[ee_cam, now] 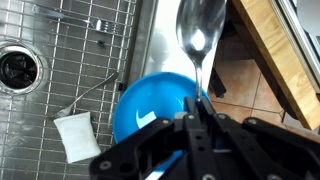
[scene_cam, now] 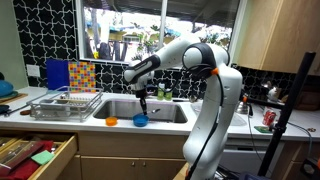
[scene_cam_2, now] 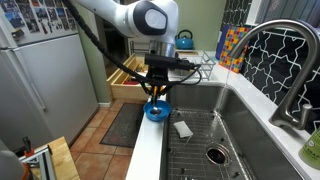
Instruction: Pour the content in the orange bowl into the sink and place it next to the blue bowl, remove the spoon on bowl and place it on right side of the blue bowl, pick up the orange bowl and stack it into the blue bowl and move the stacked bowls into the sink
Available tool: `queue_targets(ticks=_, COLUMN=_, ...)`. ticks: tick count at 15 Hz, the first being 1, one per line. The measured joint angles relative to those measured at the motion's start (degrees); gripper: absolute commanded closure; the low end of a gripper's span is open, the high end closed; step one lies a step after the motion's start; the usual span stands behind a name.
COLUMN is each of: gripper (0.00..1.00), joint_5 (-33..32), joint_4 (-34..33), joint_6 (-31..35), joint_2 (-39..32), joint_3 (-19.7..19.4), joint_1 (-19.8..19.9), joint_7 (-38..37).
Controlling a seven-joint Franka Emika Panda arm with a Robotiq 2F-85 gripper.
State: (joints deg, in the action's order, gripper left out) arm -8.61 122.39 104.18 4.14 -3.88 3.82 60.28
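Observation:
The blue bowl (ee_cam: 150,100) sits on the counter's front strip beside the sink (ee_cam: 60,50); it shows in both exterior views (scene_cam: 141,119) (scene_cam_2: 156,112). My gripper (ee_cam: 203,108) is shut on the handle of a metal spoon (ee_cam: 197,35) and holds it just above the blue bowl's rim. The gripper hangs right over the bowl in both exterior views (scene_cam: 143,100) (scene_cam_2: 158,90). The orange bowl (scene_cam: 111,121) stands on the counter a little apart from the blue one. It is out of sight in the wrist view.
The sink (scene_cam_2: 230,110) has a wire grid, a drain (ee_cam: 20,65) and a small white pad (ee_cam: 75,135). A tall faucet (scene_cam_2: 285,60) stands behind it. A wire dish rack (scene_cam: 65,103) sits beside the sink. A drawer (scene_cam: 30,155) stands open below the counter.

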Motion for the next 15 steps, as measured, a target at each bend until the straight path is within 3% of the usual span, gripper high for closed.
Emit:
queue_targets(ticks=8, gripper=0.98, joint_5=-1.0, joint_4=9.4, joint_6=4.8, joint_2=9.1, joint_3=-6.0, joint_1=2.5, joint_7=4.5)
queue_targets(ticks=15, gripper=0.98, joint_5=-2.4, joint_4=16.1, joint_6=6.7, joint_2=10.0, joint_3=-8.9, joint_1=4.2, joint_7=8.2)
